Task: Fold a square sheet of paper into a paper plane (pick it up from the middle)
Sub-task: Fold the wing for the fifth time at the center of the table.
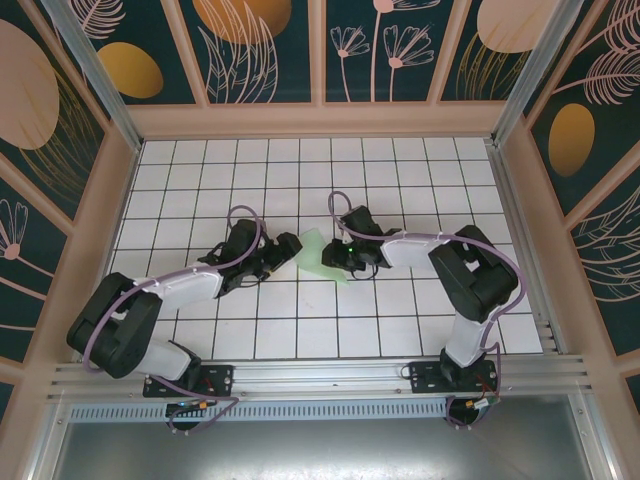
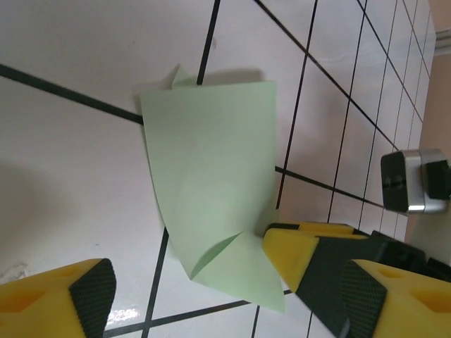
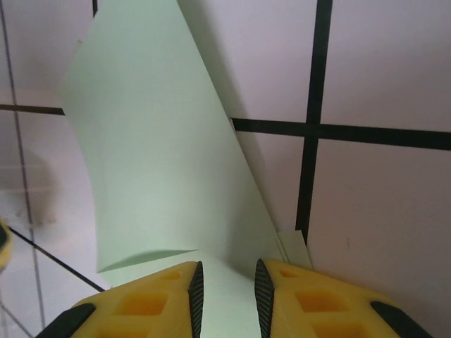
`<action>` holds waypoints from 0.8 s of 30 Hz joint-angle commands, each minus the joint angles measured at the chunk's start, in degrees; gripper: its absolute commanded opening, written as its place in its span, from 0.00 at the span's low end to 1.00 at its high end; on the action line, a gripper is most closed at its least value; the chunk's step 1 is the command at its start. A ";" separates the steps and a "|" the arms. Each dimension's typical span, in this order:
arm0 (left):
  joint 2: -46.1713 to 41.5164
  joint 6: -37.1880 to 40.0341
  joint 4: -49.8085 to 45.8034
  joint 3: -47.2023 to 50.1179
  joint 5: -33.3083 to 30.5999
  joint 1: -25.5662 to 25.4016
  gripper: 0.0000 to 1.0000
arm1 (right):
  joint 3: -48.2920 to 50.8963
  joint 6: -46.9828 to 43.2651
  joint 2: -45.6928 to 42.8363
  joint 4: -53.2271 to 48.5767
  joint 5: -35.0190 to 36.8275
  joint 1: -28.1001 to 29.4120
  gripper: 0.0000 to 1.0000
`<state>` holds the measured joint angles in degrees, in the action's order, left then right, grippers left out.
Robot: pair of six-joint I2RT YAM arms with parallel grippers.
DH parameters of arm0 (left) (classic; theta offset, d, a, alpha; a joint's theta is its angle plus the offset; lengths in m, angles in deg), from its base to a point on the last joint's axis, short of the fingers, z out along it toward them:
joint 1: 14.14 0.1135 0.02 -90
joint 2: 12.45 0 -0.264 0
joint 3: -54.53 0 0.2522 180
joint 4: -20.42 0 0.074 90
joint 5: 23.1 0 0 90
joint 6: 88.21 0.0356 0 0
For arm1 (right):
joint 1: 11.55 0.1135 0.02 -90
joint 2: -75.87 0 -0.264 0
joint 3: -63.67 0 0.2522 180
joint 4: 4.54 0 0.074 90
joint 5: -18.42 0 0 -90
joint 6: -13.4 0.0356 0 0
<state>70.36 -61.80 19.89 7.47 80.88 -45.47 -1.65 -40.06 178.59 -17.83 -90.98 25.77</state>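
A sheet of paper (image 1: 318,256), pale green and plain, sits near the middle of the white tiled bench (image 1: 400,180), between the two arms. From above, the left claw (image 1: 278,258) is just beside its left edge and the right claw (image 1: 337,257) is at its right edge.

In the left wrist view the sheet is no plain square. It is a tall, narrow shape with a small triangular flap folded over at the near corner. It bows a little and throws a shadow on the tiles along its far edge, so that part is off the bench. The left claw is released. Its yellow fingers (image 2: 70,299) stand wide apart at either side of the view, touching nothing, with the near tip of the sheet lying ahead between them. A yellow finger (image 2: 290,248) of the right claw rests against the flap corner.

In the right wrist view the two black pads (image 3: 195,296) are drawn close, leaving a narrow gap with green paper showing in it. I cannot tell whether they truly pinch the sheet or only straddle it.
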 commanded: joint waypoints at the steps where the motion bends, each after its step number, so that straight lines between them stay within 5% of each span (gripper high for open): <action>1: 1.43 -3.46 3.84 1.36 2.39 -0.53 0.82 | 2.66 2.38 0.82 2.05 -2.90 -1.48 0.30; 13: 6.69 -8.97 10.61 1.48 7.20 -1.39 0.61 | 5.88 4.38 0.98 5.58 -7.32 -3.80 0.30; 24: 10.83 -12.00 12.63 0.46 9.50 -1.80 0.53 | 6.74 5.12 1.27 6.90 -8.41 -4.44 0.30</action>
<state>79.95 -72.10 30.12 8.52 88.62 -46.85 3.12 -35.56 178.59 -9.06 -99.22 21.95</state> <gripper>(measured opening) 0.540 0.300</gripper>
